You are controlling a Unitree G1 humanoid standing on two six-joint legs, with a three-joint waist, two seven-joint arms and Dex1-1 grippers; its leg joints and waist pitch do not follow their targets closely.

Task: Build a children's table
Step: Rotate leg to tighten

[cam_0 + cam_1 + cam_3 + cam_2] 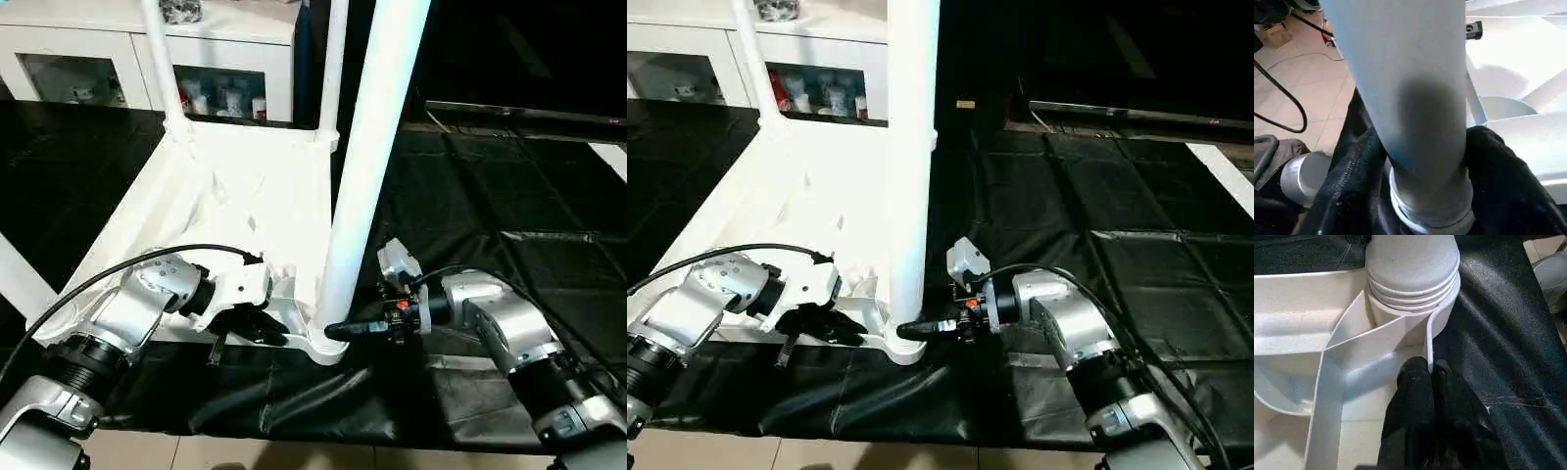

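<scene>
- Left eye view: the white plastic rectangular tabletop [245, 196] lies upside down on a black wrinkled sheet [509, 255], its ribbed underside facing up. A long white tubular leg [367, 166] stands upright in the near corner socket [328, 345]; two more white legs [162, 59] rise from the far corners, in front of a white cabinet with glass doors [147, 69]. My left gripper [257, 328] sits on the tabletop's near edge just beside that socket. My right gripper [343, 331] reaches in from the other side, at the base of the near leg.
- Right eye view: the same layout; my right gripper's black fingers [921, 329] meet the leg just above the socket rim.
- Left wrist view: my left fingers [1415, 396] are pressed together on a thin upright rib of the tabletop, with the socket and the leg's ringed end just beyond.
- Right wrist view: my right fingers [1498, 171] stand on either side of the leg's lower end, touching it on both sides.
</scene>
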